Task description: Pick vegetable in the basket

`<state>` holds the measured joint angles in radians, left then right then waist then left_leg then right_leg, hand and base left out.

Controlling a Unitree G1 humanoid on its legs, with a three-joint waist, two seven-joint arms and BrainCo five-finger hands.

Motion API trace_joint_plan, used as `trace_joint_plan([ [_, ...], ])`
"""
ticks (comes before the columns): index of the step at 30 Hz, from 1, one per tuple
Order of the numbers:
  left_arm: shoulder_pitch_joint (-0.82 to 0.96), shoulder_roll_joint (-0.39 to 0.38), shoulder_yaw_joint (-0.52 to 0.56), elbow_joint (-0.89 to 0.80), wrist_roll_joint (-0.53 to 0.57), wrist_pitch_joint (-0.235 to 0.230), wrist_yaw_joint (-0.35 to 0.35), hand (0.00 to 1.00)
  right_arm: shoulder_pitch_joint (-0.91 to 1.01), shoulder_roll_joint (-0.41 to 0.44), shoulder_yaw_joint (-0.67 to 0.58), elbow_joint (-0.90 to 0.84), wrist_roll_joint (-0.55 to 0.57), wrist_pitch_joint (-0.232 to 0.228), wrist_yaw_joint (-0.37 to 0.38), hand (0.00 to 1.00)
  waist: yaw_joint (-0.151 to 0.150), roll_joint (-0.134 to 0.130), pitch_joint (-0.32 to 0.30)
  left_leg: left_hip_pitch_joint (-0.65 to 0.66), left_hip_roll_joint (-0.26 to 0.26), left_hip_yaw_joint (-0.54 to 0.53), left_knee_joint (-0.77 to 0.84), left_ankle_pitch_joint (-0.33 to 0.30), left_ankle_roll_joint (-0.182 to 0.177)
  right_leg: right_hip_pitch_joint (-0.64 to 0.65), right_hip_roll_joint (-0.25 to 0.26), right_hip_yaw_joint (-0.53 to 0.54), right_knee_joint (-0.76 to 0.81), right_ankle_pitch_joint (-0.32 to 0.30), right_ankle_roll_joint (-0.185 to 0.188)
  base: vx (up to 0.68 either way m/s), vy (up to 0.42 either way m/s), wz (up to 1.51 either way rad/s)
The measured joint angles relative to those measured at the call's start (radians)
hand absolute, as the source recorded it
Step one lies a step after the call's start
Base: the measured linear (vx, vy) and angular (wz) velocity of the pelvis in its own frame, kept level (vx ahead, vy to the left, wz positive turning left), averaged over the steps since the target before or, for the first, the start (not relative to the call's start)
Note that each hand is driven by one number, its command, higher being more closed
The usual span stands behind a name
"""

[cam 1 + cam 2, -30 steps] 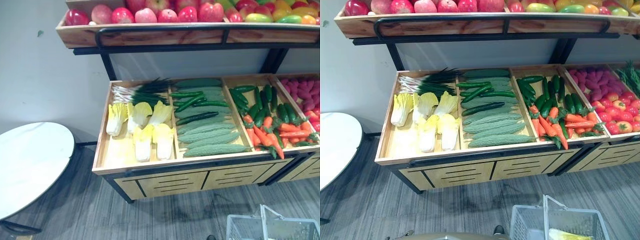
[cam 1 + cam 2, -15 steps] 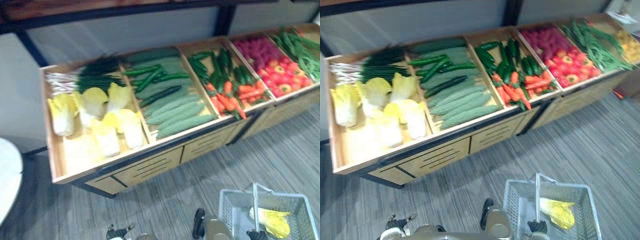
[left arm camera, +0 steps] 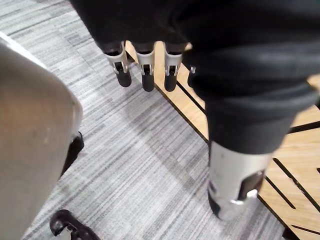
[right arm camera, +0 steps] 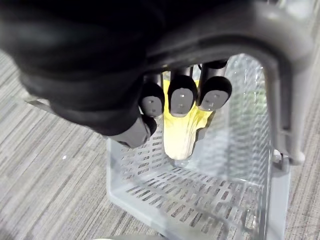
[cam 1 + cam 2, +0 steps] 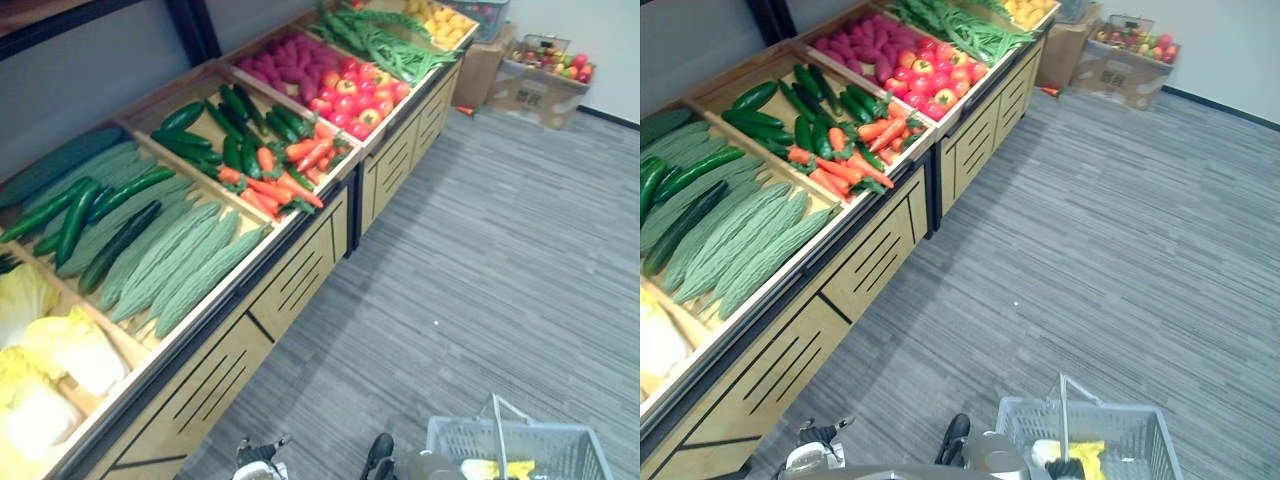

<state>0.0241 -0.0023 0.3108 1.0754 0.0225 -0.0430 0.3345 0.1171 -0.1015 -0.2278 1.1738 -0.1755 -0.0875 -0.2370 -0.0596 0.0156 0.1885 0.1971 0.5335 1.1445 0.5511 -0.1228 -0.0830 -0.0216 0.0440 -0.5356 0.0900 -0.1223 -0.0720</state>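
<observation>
**Fig.** The right hand is curling its fingers round the handle of the grey basket at the lower right of the frame, where a yellow cabbage is lying inside. The left hand is hanging straight-fingered beside the wooden stand.

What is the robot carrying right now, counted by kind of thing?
basket: 1, its handle held in the right hand
yellow cabbage: 1, lying inside the basket
Total: 2
The left hand hangs open and holds nothing.
</observation>
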Motion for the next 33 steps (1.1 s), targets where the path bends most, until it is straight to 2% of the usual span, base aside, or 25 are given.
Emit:
trace_joint_plan([
  [1, 0.002, -0.004, 0.01, 0.0, 0.0, 0.0, 0.004, 0.0, 0.006, -0.001, 0.0, 0.0, 0.0, -0.002, 0.0, 1.0, -0.002, 0.001, 0.0, 0.004, 0.03, -0.004, 0.059, 0.032, 0.005, 0.012, 0.011, 0.025, -0.014, 0.011, -0.013, 0.04, -0.042, -0.79],
  [2, 0.008, -0.005, 0.023, -0.001, -0.001, -0.002, 0.008, 0.0, 0.008, -0.001, 0.003, 0.0, 0.001, -0.006, 0.0, 1.0, -0.004, 0.001, 0.001, -0.003, 0.062, -0.044, 0.14, 0.083, 0.029, 0.033, 0.022, 0.071, -0.035, 0.023, -0.023, 0.06, -0.029, -1.15],
  [3, 0.012, -0.003, 0.042, -0.001, -0.004, -0.004, 0.014, 0.0, 0.002, -0.001, 0.016, 0.001, 0.0, -0.01, 0.001, 1.0, 0.002, -0.012, 0.01, -0.053, 0.049, -0.186, 0.197, 0.041, 0.041, 0.047, 0.021, 0.133, -0.048, 0.034, -0.026, 0.06, -0.01, -1.2],
  [4, 0.012, -0.003, 0.042, -0.002, -0.011, -0.004, 0.018, 0.0, -0.002, -0.005, 0.025, 0.001, 0.001, -0.011, 0.001, 1.0, 0.007, -0.012, 0.01, -0.091, 0.017, -0.292, 0.209, 0.014, 0.035, 0.048, 0.014, 0.159, -0.052, 0.038, -0.024, 0.02, 0.032, -1.19],
  [5, 0.013, -0.005, 0.04, -0.003, -0.021, -0.008, 0.023, 0.0, -0.008, -0.015, 0.039, 0.002, 0.001, -0.013, 0.002, 1.0, 0.008, -0.011, 0.01, -0.152, -0.055, -0.461, 0.203, -0.026, 0.024, 0.047, 0.003, 0.196, -0.056, 0.039, -0.012, 0.01, 0.055, -1.17],
  [6, 0.014, -0.02, 0.035, -0.018, -0.023, -0.014, 0.039, 0.0, -0.015, -0.022, 0.039, 0.003, 0.001, -0.014, 0.003, 1.0, 0.01, -0.01, 0.014, -0.198, -0.154, -0.641, 0.161, -0.067, 0.013, 0.056, -0.008, 0.244, -0.061, 0.049, 0.002, 0.03, 0.071, -1.35],
  [7, 0.022, -0.025, 0.028, -0.025, -0.033, -0.019, 0.053, 0.0, -0.015, -0.032, 0.039, 0.004, 0.001, -0.014, 0.004, 1.0, 0.014, -0.007, 0.015, -0.217, -0.223, -0.754, 0.095, -0.089, 0.002, 0.067, -0.012, 0.286, -0.072, 0.058, 0.01, 0.03, 0.065, -1.19],
  [8, 0.024, -0.025, 0.026, -0.028, -0.043, -0.025, 0.054, 0.0, -0.016, -0.037, 0.04, 0.004, 0.002, -0.014, 0.005, 1.0, 0.018, -0.004, 0.017, -0.225, -0.248, -0.796, 0.056, -0.097, -0.007, 0.066, -0.012, 0.31, -0.071, 0.059, 0.013, 0.02, 0.084, -1.14],
  [10, 0.024, -0.025, 0.01, -0.045, -0.051, -0.037, 0.054, 0.0, -0.024, -0.039, 0.038, 0.004, 0.013, -0.014, 0.006, 1.0, 0.034, 0.0, 0.019, -0.256, -0.318, -0.947, -0.096, -0.101, -0.013, 0.062, -0.007, 0.383, -0.075, 0.063, 0.022, 0.02, 0.129, -1.02],
  [11, 0.026, -0.025, 0.01, -0.051, -0.053, -0.042, 0.053, 0.0, -0.027, -0.041, 0.036, 0.004, 0.019, -0.014, 0.006, 1.0, 0.036, 0.002, 0.021, -0.27, -0.34, -1.019, -0.188, -0.099, -0.017, 0.06, -0.006, 0.409, -0.088, 0.065, 0.025, 0.05, 0.137, -0.76],
  [13, 0.029, -0.028, 0.013, -0.06, -0.061, -0.043, 0.054, 0.0, -0.031, -0.043, 0.017, 0.004, 0.019, -0.014, 0.005, 1.0, 0.037, 0.006, 0.023, -0.292, -0.356, -1.087, -0.301, -0.085, -0.024, 0.048, -0.006, 0.446, -0.089, 0.074, 0.043, 0.08, 0.202, -0.74],
  [14, 0.029, -0.033, 0.02, -0.059, -0.061, -0.044, 0.054, 0.0, -0.031, -0.043, -0.006, 0.004, 0.02, -0.014, 0.002, 1.0, 0.039, 0.012, 0.022, -0.298, -0.364, -1.11, -0.356, -0.057, -0.024, 0.04, -0.006, 0.479, -0.086, 0.075, 0.063, 0.08, 0.209, -0.69],
  [15, 0.029, -0.035, 0.023, -0.059, -0.061, -0.044, 0.054, 0.0, -0.03, -0.043, -0.01, 0.004, 0.02, -0.014, 0.001, 1.0, 0.039, 0.014, 0.021, -0.296, -0.364, -1.107, -0.365, -0.049, -0.022, 0.04, -0.006, 0.486, -0.086, 0.074, 0.068, 0.11, 0.247, -0.7],
  [17, 0.028, -0.042, 0.036, -0.046, -0.059, -0.042, 0.053, 0.0, -0.025, -0.038, -0.044, 0.002, 0.022, -0.012, -0.003, 1.0, 0.041, 0.035, 0.014, -0.246, -0.366, -1.08, -0.429, 0.046, -0.033, 0.041, -0.008, 0.542, -0.065, 0.057, 0.101, 0.16, 0.3, -0.68],
  [19, 0.029, -0.026, 0.035, -0.041, -0.053, -0.042, 0.054, 0.0, -0.021, -0.013, -0.045, -0.002, 0.028, -0.017, -0.005, 1.0, 0.04, -0.005, 0.004, -0.228, -0.4, -1.029, -0.455, 0.039, -0.013, 0.025, -0.049, 0.57, -0.045, 0.045, 0.128, 0.14, 0.262, -0.56],
  [21, 0.028, -0.005, 0.019, -0.04, -0.048, -0.041, 0.053, 0.0, -0.018, 0.017, -0.049, -0.002, 0.038, -0.02, -0.012, 1.0, 0.042, -0.032, 0.001, -0.21, -0.435, -0.985, -0.476, 0.03, 0.007, 0.012, -0.087, 0.594, -0.033, 0.037, 0.147, 0.17, 0.301, -0.45],
  [23, 0.029, 0.003, -0.012, -0.038, -0.048, -0.041, 0.05, 0.0, -0.018, 0.023, -0.048, -0.003, 0.039, -0.021, -0.016, 1.0, 0.043, -0.036, 0.0, -0.184, -0.463, -0.948, -0.482, 0.015, 0.03, 0.0, -0.116, 0.6, 0.009, 0.02, 0.17, 0.15, 0.251, -0.37],
  [26, 0.03, 0.006, -0.044, -0.034, -0.047, -0.04, 0.043, 0.0, -0.017, 0.022, -0.049, -0.025, 0.042, -0.023, -0.02, 1.0, 0.044, -0.028, 0.004, -0.145, -0.477, -0.915, -0.478, -0.01, 0.046, -0.031, -0.129, 0.591, 0.125, -0.004, 0.188, 0.11, 0.151, -0.34],
  [28, 0.029, 0.006, -0.074, -0.022, -0.045, -0.041, 0.04, 0.0, -0.017, 0.023, -0.053, -0.042, 0.058, -0.028, -0.029, 1.0, 0.042, -0.024, 0.014, -0.092, -0.475, -0.903, -0.479, -0.042, 0.062, -0.133, -0.139, 0.53, 0.421, -0.02, 0.184, 0.06, 0.101, -0.15],
  [29, 0.029, 0.012, -0.08, -0.022, -0.043, -0.041, 0.04, 0.0, -0.015, 0.026, -0.058, -0.045, 0.059, -0.029, -0.033, 1.0, 0.042, -0.033, 0.018, -0.075, -0.48, -0.903, -0.48, -0.052, 0.067, -0.161, -0.154, 0.508, 0.506, -0.015, 0.177, 0.08, 0.086, 0.05],
  [30, 0.028, 0.026, -0.08, -0.022, -0.042, -0.041, 0.039, 0.0, -0.001, 0.036, -0.072, -0.045, 0.061, -0.028, -0.041, 1.0, 0.038, -0.049, 0.026, -0.025, -0.495, -0.907, -0.483, -0.079, 0.079, -0.217, -0.209, 0.444, 0.687, 0.008, 0.156, 0.09, 0.049, 0.1],
  [32, 0.029, 0.032, -0.079, -0.02, -0.04, -0.04, 0.039, 0.0, 0.013, 0.038, -0.073, -0.045, 0.069, -0.029, -0.043, 1.0, 0.037, -0.054, 0.024, 0.013, -0.492, -0.913, -0.483, -0.104, 0.085, -0.235, -0.241, 0.39, 0.757, -0.015, 0.134, 0.13, 0.019, 0.07],
  [33, 0.024, 0.034, -0.077, -0.019, -0.039, -0.04, 0.039, 0.0, 0.017, 0.038, -0.073, -0.045, 0.072, -0.03, -0.044, 1.0, 0.034, -0.051, 0.026, 0.025, -0.481, -0.918, -0.482, -0.118, 0.078, -0.262, -0.257, 0.343, 0.752, -0.047, 0.127, 0.26, -0.044, -0.02],
])
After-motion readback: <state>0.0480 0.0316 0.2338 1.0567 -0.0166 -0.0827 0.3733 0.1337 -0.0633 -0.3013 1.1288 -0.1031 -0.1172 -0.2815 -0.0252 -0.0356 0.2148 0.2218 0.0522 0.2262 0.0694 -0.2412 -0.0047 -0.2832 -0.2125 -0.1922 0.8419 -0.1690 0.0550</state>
